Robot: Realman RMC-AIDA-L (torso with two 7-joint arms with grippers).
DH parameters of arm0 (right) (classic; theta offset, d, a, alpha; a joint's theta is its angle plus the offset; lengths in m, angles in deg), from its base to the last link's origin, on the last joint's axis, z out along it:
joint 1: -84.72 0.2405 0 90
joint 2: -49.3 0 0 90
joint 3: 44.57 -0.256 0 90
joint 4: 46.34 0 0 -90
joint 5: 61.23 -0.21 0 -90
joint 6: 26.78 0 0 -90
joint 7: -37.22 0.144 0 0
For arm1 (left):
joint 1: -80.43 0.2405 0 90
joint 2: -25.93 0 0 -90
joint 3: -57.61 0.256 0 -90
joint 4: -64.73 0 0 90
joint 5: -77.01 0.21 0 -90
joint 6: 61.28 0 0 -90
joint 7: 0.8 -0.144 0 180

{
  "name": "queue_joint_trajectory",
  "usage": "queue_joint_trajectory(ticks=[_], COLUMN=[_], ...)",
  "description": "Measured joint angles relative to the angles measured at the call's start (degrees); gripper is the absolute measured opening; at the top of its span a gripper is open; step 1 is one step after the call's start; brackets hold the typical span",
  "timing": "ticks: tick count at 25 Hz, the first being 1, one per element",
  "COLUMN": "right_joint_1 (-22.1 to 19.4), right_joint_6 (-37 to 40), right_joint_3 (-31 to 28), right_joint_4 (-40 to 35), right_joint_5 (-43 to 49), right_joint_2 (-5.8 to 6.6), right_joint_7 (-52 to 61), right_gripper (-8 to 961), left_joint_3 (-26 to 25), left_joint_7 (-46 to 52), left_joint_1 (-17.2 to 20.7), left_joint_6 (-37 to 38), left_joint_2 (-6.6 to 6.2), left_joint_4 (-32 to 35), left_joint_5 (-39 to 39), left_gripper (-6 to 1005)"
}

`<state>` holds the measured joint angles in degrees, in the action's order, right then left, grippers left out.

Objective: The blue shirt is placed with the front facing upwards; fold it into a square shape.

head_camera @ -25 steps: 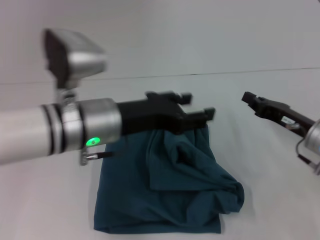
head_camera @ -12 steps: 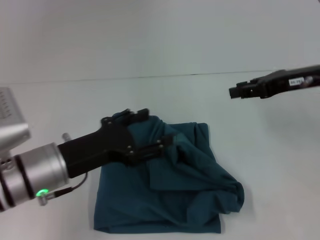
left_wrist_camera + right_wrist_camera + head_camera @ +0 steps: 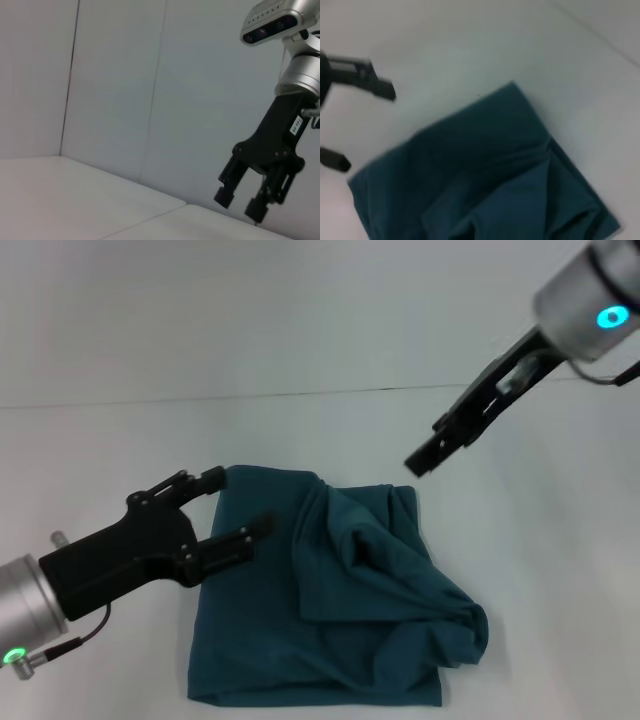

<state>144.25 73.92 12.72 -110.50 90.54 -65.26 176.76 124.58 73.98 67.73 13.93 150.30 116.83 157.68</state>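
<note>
Bare white table (image 3: 120,440) on every side of the blue shirt (image 3: 330,620), with open passage along its left edge, its far edge and to the right. Only obstacle on the surface: the shirt itself, lying flat on its left half, bunched into raised folds (image 3: 400,570) toward the right and near-right corner. Over the shirt's far-left corner, blocking approach from the left: left gripper (image 3: 232,504), fingers spread, held well above the cloth edge. Above and beyond the far-right corner, well clear of the fabric: right gripper (image 3: 420,462), hanging in the air with fingers parted, leaving free room beneath. Behind the table, a plain wall (image 3: 115,90).
</note>
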Motion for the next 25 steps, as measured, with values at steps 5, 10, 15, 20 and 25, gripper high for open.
queue_joint_trajectory(ticks=[5, 10, 15, 20, 25], right_joint_1=[3.84, 4.24, 4.21, 4.47, 4.99], right_joint_6=[-0.53, -3.11, -6.4, -8.7, -10.3], right_joint_3=[4.35, 10.28, 14.43, 16.29, 16.75], right_joint_4=[0.91, 3.26, 4.7, 6.78, 10.31], right_joint_5=[7.13, 4.98, 4.2, 3.5, 1.33], right_joint_2=[-5.24, -5.46, -5.56, -5.53, -5.62], right_joint_7=[2.01, 5.82, 8.28, 9.19, 10.48], right_gripper=[717, 715, 713, 711, 713], left_joint_3=[-1.15, -2.31, -3.65, -3.83, -3.63], left_joint_7=[-0.66, -0.77, -1.48, -1.53, -1.56], left_joint_1=[0.64, 1.26, 1.63, 1.55, 1.3], left_joint_6=[0.38, 0.42, 1.61, 2.03, 2.05], left_joint_2=[-0.01, 0.0, -0.01, 0.0, -0.01], left_joint_4=[-0.45, -1.03, -1.68, -2.06, -2.72], left_joint_5=[0.36, 0.68, 0.75, 0.75, 0.75], left_gripper=[858, 858, 858, 858, 858])
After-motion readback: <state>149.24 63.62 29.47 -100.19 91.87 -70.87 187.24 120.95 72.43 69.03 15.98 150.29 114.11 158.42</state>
